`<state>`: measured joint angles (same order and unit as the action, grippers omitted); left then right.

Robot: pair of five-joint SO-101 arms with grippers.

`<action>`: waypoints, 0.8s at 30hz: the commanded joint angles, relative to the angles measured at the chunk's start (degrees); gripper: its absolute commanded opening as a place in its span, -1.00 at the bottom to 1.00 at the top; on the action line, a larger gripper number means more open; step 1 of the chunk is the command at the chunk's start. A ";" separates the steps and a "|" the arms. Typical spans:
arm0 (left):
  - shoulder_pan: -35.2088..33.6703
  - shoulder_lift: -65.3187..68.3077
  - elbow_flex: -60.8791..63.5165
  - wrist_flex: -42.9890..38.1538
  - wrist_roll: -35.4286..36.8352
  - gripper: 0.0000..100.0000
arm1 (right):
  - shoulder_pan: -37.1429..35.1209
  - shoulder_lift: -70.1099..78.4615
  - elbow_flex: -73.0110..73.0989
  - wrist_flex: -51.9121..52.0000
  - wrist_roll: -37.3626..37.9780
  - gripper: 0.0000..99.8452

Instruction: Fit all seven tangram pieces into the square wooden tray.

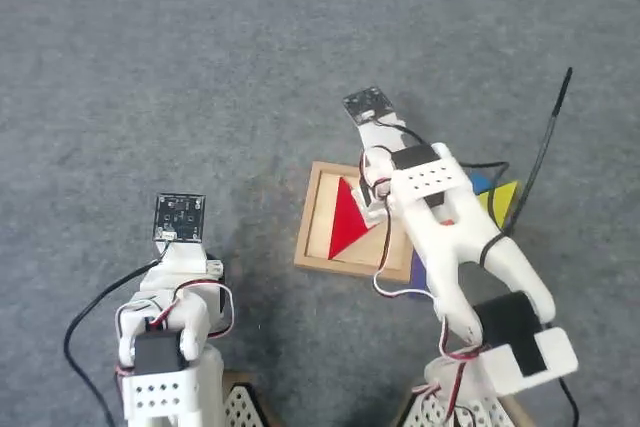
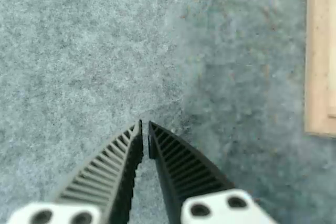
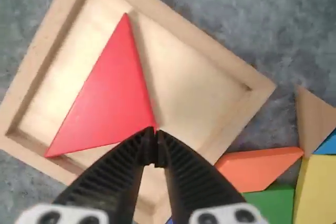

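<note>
Red triangle [image 3: 107, 98] lay flat in the left half of the wooden tray [image 1: 308, 222], the only piece seated; right jaws were pressed together on nothing, tips at its near corner, probably nudging it square. Orange piece [image 3: 257, 163], yellow piece [image 3: 315, 187] and others sat on the worktop [image 1: 200, 77] right of the tray, so next called for spreading and fetching one. Left jaws were closed, empty, over worktop left of the tray.

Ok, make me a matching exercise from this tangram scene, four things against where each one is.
Things:
1. red triangle
2. orange piece
3. left claw
4. right claw

Places:
A. on the carpet beside the wooden tray
B. shut, over bare carpet
C. flat inside the tray
D. shut, above the tray

Pairs: 1-C, 2-A, 3-B, 4-D
</note>
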<state>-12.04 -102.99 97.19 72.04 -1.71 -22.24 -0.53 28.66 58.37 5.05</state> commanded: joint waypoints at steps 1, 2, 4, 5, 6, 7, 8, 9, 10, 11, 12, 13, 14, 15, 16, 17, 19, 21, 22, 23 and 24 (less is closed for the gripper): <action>-0.09 -1.05 -0.75 0.18 0.97 -0.96 | 0.92 -0.66 0.97 0.84 -1.05 -0.99; -0.09 -1.05 -0.75 0.18 0.97 -0.96 | 0.92 -0.57 1.41 0.66 -0.88 -0.99; -0.09 -1.05 -0.75 0.18 0.97 -0.96 | 0.48 -0.31 1.58 0.66 -0.88 -0.99; -0.09 -1.05 -0.75 0.18 0.97 -0.96 | 0.22 0.13 1.49 0.66 -0.44 -0.99; -0.09 -1.05 -0.75 0.18 0.97 -0.96 | -0.40 0.75 1.32 0.57 0.26 -0.99; -0.09 -1.05 -0.75 0.18 0.97 -0.96 | -1.27 1.45 1.32 -0.31 0.53 -0.99; -0.09 -1.05 -0.75 0.18 0.97 -0.96 | -2.24 2.24 1.41 -1.01 0.62 -0.99; -0.09 -1.05 -0.75 0.18 0.97 -0.96 | -3.38 3.03 1.41 -1.80 0.62 -0.99; -0.09 -1.05 -0.75 0.18 0.97 -0.96 | -4.53 3.82 1.23 -2.51 0.70 -0.99; -0.09 -1.05 -0.75 0.18 0.97 -0.96 | -5.58 4.70 0.70 -2.86 0.70 -0.99; -0.09 -1.05 -0.75 0.18 0.97 -0.96 | -6.55 5.49 -0.35 -2.59 0.70 -0.99; -0.09 -1.05 -0.75 0.18 0.97 -0.96 | -7.34 6.46 -1.67 -2.15 0.70 -0.99; -0.09 -1.05 -0.75 0.18 0.97 -0.96 | -8.04 7.34 -3.08 -1.45 0.70 -0.99; -0.09 -1.05 -0.75 0.18 0.97 -0.96 | -8.57 8.40 -4.66 -0.75 0.70 -0.99; -0.09 -1.05 -0.75 0.18 0.97 -0.96 | -9.01 9.27 -6.24 -0.13 0.70 -0.99; -0.09 -1.05 -0.75 0.18 0.97 -0.96 | -9.45 10.07 -7.74 0.48 0.70 -0.99; -0.09 -1.05 -0.75 0.18 0.97 -0.96 | -10.68 11.56 -10.37 1.27 0.70 -0.99; -0.09 -1.05 -0.75 0.18 0.97 -0.96 | -12.35 12.79 -12.57 1.54 0.70 -0.99; -0.09 -1.05 -0.75 0.18 0.97 -0.96 | -13.23 13.23 -13.36 1.54 0.70 -0.99; -0.09 -1.05 -0.75 0.18 0.97 -0.96 | -14.02 13.41 -13.80 1.54 0.70 -0.99; -0.09 -1.05 -0.75 0.18 0.97 -0.96 | -14.37 13.41 -13.98 1.63 0.70 -0.99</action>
<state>-12.04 -102.99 97.19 72.04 -1.71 -34.29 13.54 18.81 59.52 4.88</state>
